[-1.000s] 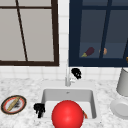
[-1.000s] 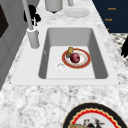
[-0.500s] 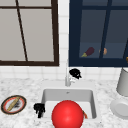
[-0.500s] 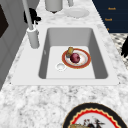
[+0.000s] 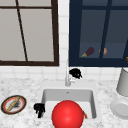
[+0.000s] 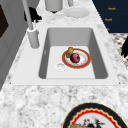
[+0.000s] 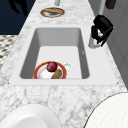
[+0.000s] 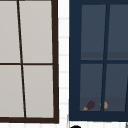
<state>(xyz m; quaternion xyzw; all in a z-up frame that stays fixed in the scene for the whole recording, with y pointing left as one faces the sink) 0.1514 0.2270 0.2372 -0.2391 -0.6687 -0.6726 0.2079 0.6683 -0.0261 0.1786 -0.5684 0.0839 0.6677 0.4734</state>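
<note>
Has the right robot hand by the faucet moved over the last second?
No. The right robot hand sits just right of the faucet, as before, fingers curled.

Right hand (image 5: 75,73) curled high; left hand (image 5: 39,108) hangs lower, fingers down.

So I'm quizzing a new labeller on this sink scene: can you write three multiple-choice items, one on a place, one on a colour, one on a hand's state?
1. Where is the orange-rimmed plate?
A on the left counter
B in the sink
C behind the cabinet glass

2. What colour is the ball?
A red
B green
C white

3. How are the right hand's fingers?
A flat on the counter
B pinching the ball
C curled at the faucet

B: the plate lies on the sink floor.
A: the ball is red.
C: the right hand curls by the faucet.
</note>
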